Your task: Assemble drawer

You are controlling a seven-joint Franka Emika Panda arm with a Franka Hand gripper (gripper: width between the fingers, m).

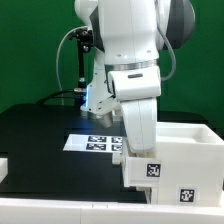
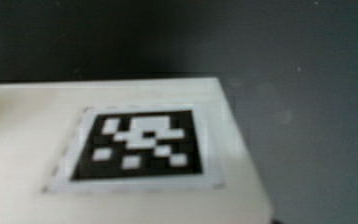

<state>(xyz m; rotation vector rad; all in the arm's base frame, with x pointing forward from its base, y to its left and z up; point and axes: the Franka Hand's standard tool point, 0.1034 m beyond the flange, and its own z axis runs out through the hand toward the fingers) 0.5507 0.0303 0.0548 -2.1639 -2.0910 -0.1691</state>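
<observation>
In the exterior view the arm reaches down at the middle, and my gripper (image 1: 137, 150) ends right at the near left corner of the large white drawer housing (image 1: 190, 158). A white face with a black-and-white tag (image 1: 152, 170) stands just under the hand. The fingertips are hidden against the white plastic, so I cannot tell if they are open or shut. The wrist view is blurred and very close. It shows a flat white drawer surface (image 2: 87, 120) with one square tag (image 2: 142, 146) and dark table beyond its edge. No fingers show there.
The marker board (image 1: 98, 143) lies flat on the black table behind the arm. A small white part (image 1: 4, 168) shows at the exterior view's left edge. A pale rim (image 1: 90, 207) runs along the table's near side.
</observation>
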